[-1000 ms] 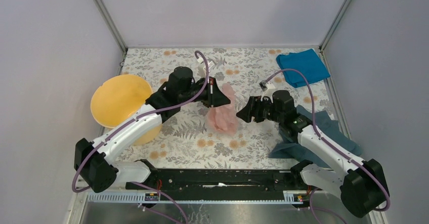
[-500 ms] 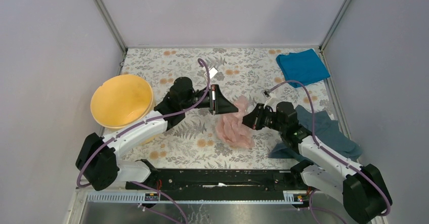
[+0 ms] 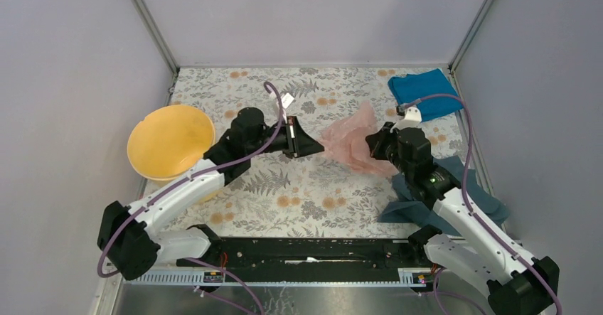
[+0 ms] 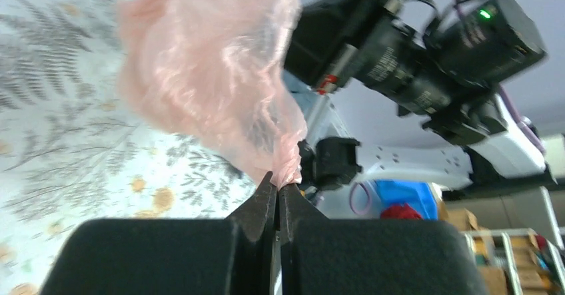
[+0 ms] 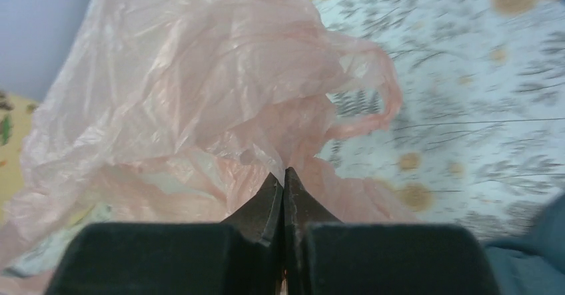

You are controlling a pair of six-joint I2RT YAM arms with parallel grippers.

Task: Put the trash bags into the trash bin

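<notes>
Far left: round yellow-orange plastic trash bin (image 3: 169, 143) with a smooth rim, upright on the floral-print tabletop (image 3: 313, 194), mouth up, nothing visible inside.

Just right of the bin: white left arm reaching toward the middle of the table, ending in the black left gripper (image 3: 318, 146). In the left wrist view, left gripper (image 4: 278, 192) pinched tight on a twisted corner of the thin, crinkly, translucent pale-pink plastic trash bag (image 4: 206, 62), no gap between the tips.

Middle, slightly right of centre: trash bag (image 3: 350, 139) stretched between the two grippers, well apart from the bin and outside it. Cannot tell whether its underside touches the tabletop.

Right of the bag: black right gripper (image 3: 371, 144), pointed toward the left arm. In the right wrist view, right gripper (image 5: 283, 178) clamped together on a fold of the bag (image 5: 200, 88), film billowing out above and to the left of the tips, one looped handle off to the right.

Far right, rear corner: bright blue cloth (image 3: 425, 93), loosely folded, lying flat. Far right, nearer edge: grey-blue cloth (image 3: 462, 187), rumpled, partly under the right arm.
</notes>
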